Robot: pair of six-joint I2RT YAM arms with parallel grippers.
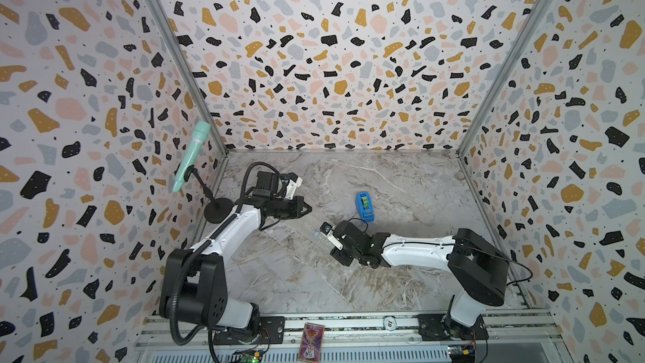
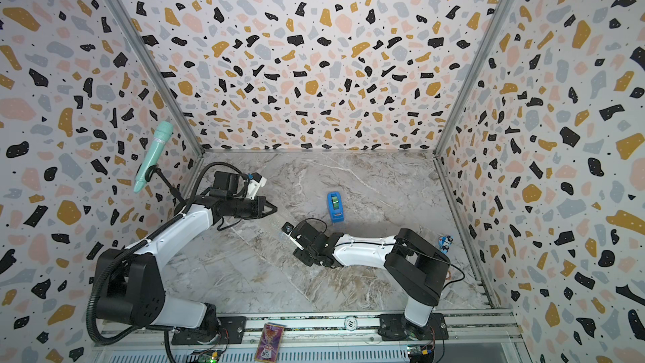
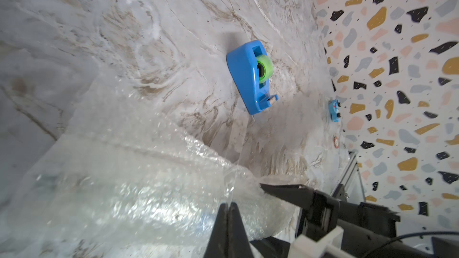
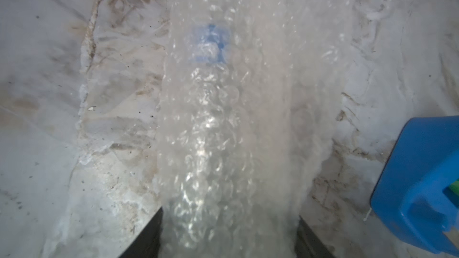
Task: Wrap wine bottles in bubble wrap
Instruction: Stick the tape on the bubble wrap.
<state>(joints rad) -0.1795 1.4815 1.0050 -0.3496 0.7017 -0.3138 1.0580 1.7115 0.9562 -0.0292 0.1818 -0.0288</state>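
Right pincer (image 4: 229, 232) around glistening bubble-wrapped bottle (image 4: 207, 45)

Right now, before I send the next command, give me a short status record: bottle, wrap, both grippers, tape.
wine bottle: lying on the table, covered by bubble wrap, blue mark showing through
bubble wrap: partly around the bottle, the rest spread on the table
left gripper: shut, pinching the wrap's raised edge
right gripper: jaws against both sides of the wrapped bottle
tape dispenser: on the table near the right gripper, not held
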